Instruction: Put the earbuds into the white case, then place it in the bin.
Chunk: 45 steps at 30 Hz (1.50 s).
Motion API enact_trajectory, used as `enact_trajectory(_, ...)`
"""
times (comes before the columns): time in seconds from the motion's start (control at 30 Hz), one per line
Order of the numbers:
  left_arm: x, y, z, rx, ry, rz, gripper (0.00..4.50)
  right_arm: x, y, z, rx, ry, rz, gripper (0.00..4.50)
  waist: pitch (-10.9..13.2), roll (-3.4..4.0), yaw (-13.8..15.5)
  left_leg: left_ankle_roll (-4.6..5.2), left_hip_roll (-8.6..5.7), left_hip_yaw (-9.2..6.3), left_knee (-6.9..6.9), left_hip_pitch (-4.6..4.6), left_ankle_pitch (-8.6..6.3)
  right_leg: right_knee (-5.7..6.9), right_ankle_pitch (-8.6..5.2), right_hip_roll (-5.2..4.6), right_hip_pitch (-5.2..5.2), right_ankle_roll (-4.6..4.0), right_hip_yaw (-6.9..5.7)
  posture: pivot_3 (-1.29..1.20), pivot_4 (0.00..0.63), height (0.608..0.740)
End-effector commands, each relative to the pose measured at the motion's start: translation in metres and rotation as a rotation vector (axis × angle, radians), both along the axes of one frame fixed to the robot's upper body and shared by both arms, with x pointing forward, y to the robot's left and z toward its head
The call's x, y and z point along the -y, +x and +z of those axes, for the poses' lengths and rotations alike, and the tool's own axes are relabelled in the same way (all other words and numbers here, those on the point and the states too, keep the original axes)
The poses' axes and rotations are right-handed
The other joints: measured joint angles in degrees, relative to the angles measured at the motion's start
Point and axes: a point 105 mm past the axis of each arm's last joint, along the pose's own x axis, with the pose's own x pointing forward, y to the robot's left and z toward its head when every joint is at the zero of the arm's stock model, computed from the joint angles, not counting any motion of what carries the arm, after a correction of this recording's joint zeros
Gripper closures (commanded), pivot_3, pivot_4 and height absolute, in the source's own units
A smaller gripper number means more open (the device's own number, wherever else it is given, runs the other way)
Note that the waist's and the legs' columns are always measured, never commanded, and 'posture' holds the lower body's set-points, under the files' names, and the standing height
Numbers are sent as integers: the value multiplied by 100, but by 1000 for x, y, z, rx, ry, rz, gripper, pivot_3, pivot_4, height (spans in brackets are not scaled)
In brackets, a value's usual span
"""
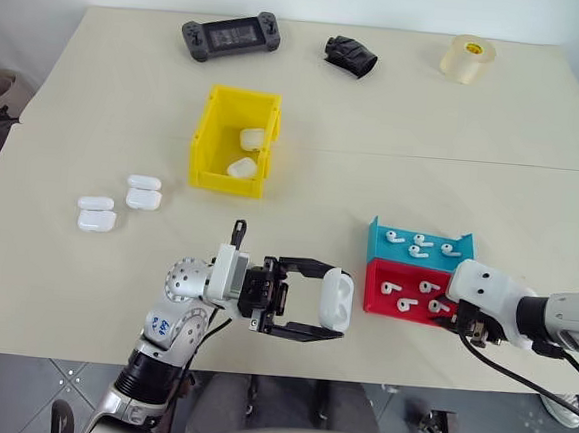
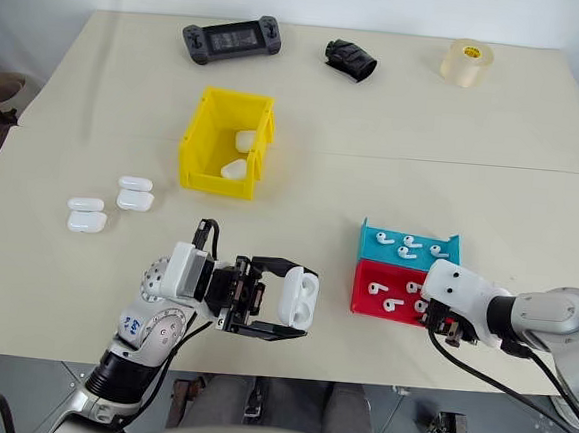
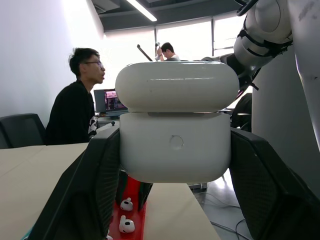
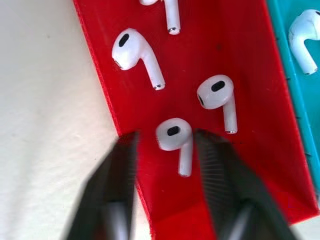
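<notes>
Upper centre on your desk (image 1: pixel 97 111), the bin (image 1: pixel 210 150) waits with two cases inside. Lower centre, your left gripper (image 1: pixel 315 301) clamps the white case (image 1: pixel 336 300), presenting it for loading. Lower right, your right gripper's (image 4: pixel 165 150) fingers narrowly straddle one earbud (image 4: pixel 175 137) in the red tray (image 4: pixel 240 60).

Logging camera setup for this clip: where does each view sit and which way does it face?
Head eyes: above, looking down on the table; both arms show.
Left wrist: level along the left tool, shut on the white case; beyond, the red tray and seated people.
Right wrist: down between the right tool onto an earbud.
Shared: red tray.
</notes>
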Motion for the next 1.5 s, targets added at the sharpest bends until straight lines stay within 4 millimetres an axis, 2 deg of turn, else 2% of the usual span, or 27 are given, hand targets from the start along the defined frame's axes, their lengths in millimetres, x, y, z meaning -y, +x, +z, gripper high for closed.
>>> enact_trajectory(0.03,0,-4,7,43,-19,-5,1696,-2,2,3,17,-4,3,2953,0,0,0,0,0,0,0,0,0,0,0,0,0,0,0,0,150,740)
enact_trajectory(0.4,-1,-3,7,45,-15,9,1696,-7,6,2,26,-4,25,2953,0,0,-1,0,1,-1,0,0,0,0,0,0,0,0,-1,0,150,740)
enact_trajectory(0.57,-3,-1,7,49,-12,15,1696,-6,5,-1,14,-7,27,4043,0,0,-2,0,0,-1,1,0,0,1,0,0,0,0,-1,0,150,740)
enact_trajectory(0.93,-6,2,6,52,-1,20,1696,-10,8,8,50,57,15,4042,0,0,-5,0,1,-1,1,1,0,1,0,0,1,0,-2,0,150,740)
enact_trajectory(1.07,-8,4,7,52,-3,26,1696,-13,3,36,96,238,17,4042,1,1,17,0,0,-2,1,0,0,1,0,0,1,1,-4,0,150,740)
enact_trajectory(1.23,-12,9,7,37,-6,28,1696,-21,-12,60,145,422,78,4042,0,0,13,0,-2,-4,1,0,0,0,3,1,6,5,-7,0,150,740)
enact_trajectory(1.37,-14,16,12,-10,-38,10,1696,-46,-21,95,259,781,127,4042,1,0,6,0,3,-9,1,1,1,5,3,2,6,5,-12,0,150,740)
enact_trajectory(1.5,-15,17,13,-16,0,-48,1696,-73,-22,114,367,1019,165,4042,1,-1,-5,-3,4,-12,2,5,3,10,3,4,7,5,-12,0,150,740)
